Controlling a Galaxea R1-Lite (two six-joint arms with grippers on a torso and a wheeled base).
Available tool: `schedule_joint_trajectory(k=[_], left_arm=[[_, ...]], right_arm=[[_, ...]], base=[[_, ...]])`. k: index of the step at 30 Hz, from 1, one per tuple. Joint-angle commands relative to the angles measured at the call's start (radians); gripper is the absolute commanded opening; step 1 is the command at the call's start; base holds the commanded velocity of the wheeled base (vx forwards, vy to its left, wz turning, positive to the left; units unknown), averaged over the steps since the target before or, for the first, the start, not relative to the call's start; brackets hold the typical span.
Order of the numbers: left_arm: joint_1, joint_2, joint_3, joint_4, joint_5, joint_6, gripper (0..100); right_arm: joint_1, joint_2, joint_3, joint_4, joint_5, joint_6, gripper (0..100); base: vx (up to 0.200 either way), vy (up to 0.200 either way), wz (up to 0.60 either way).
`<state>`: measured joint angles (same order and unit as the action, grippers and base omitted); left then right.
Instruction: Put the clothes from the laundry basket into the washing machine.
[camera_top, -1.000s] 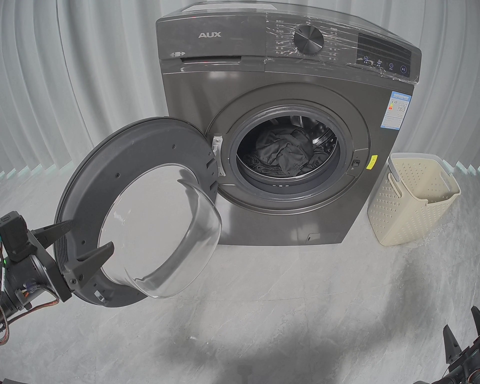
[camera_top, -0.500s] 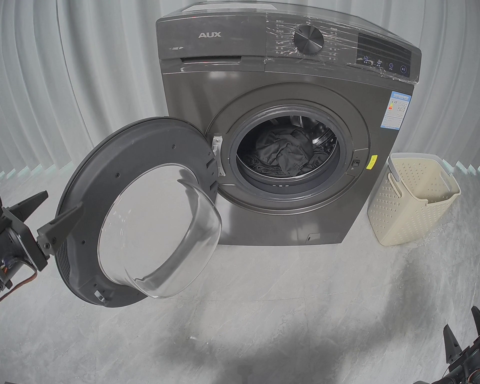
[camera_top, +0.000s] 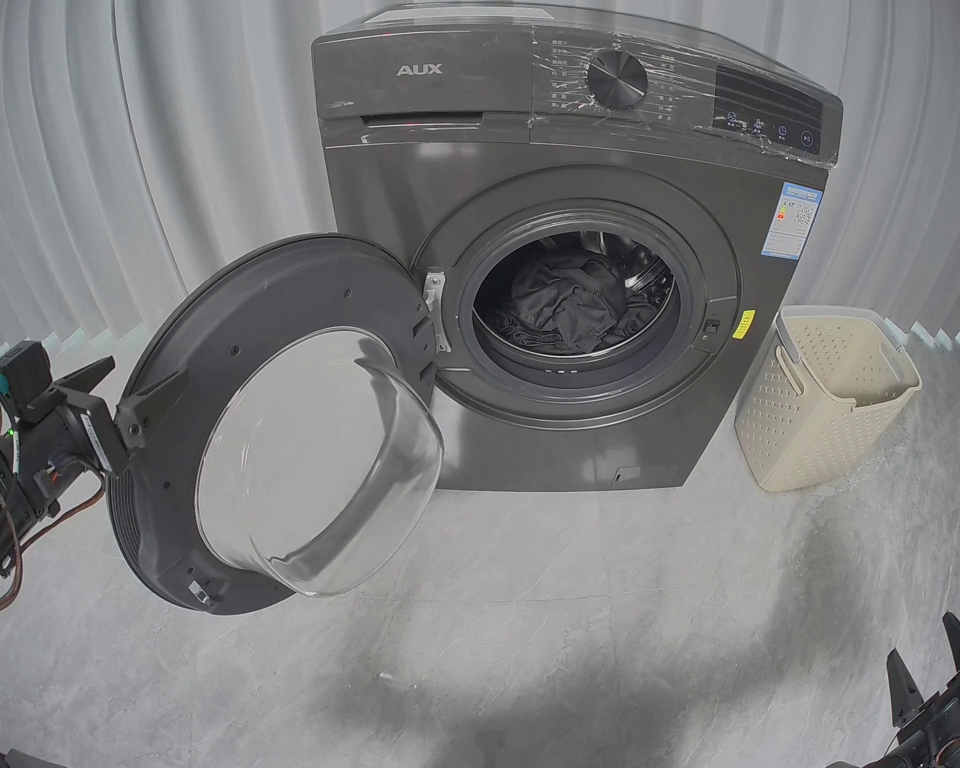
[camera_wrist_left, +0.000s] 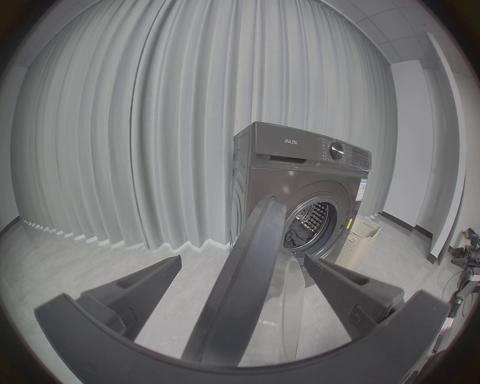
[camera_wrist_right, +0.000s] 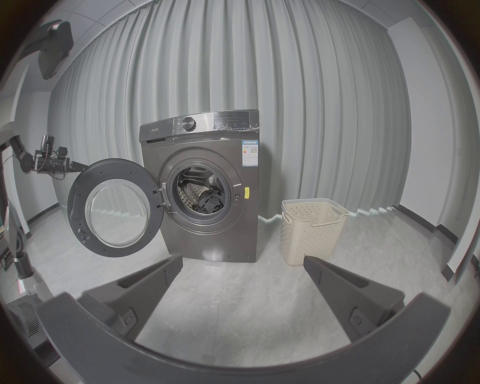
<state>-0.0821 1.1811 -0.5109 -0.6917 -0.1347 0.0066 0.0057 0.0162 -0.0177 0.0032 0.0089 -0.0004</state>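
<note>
At the left edge, the left claw (camera_top: 145, 372) is spread open astride the rim of the round door (camera_top: 300, 290); the left wrist view shows that rim running between its fingers. At centre, dark crumpled clothes (camera_top: 570, 300) lie in the drum of the grey washing machine (camera_top: 560, 130). To its right stands the cream laundry basket (camera_top: 790, 430). At lower right, the right claw (camera_top: 920, 640) gapes open.

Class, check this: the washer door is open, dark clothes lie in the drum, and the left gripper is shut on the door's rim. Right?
No: the left gripper is open, fingers apart either side of the door rim, per the left wrist view. The rest holds.
</note>
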Motion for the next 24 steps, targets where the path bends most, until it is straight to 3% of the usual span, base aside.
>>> schedule_joint_trajectory(k=[1,4,7,14,24], left_arm=[[0.005,0.107,0.015,-0.061,-0.031,0.0,100],[-0.038,0.095,0.023,-0.063,-0.074,0.0,100],[-0.108,0.065,0.032,-0.058,-0.083,0.0,100],[-0.266,0.026,0.04,-0.057,-0.063,-0.004,100],[-0.364,0.054,0.055,-0.057,-0.054,-0.002,100]], right_arm=[[0.0,-0.016,0.018,0.0,0.0,0.0,100],[0.0,-0.016,0.018,0.0,0.0,-0.001,100],[0.0,-0.016,0.018,0.0,0.0,0.0,100],[0.0,-0.016,0.018,0.0,0.0,0.0,100],[0.0,-0.016,0.018,0.0,0.0,-0.001,100]], base=[[0.0,0.0,0.0],[0.0,0.0,0.0],[0.0,0.0,0.0],[0.0,0.0,0.0],[0.0,0.0,0.0]])
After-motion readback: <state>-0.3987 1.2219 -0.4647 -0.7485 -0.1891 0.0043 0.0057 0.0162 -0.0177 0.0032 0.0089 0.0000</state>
